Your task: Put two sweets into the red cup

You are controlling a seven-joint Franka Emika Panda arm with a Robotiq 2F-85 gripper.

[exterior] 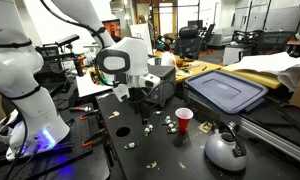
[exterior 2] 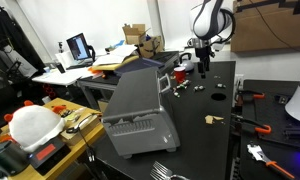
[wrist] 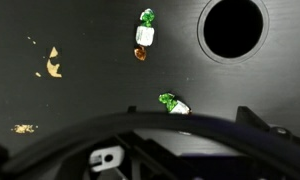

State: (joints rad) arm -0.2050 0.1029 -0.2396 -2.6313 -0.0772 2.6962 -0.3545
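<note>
White sweets (wrist: 145, 33) with green ends, red cup (exterior: 183, 119), black table (wrist: 90, 105).

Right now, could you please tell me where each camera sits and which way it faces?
In an exterior view: raised beside the robot's base, facing across the black table to the red cup and kettle; arm and claw show.
In an exterior view: raised off a table end, facing past a grey toaster oven to the arm.
Wrist view: faces straight down on sweets; claw housing along the bottom.
Shared: both exterior views show arm and table.
</note>
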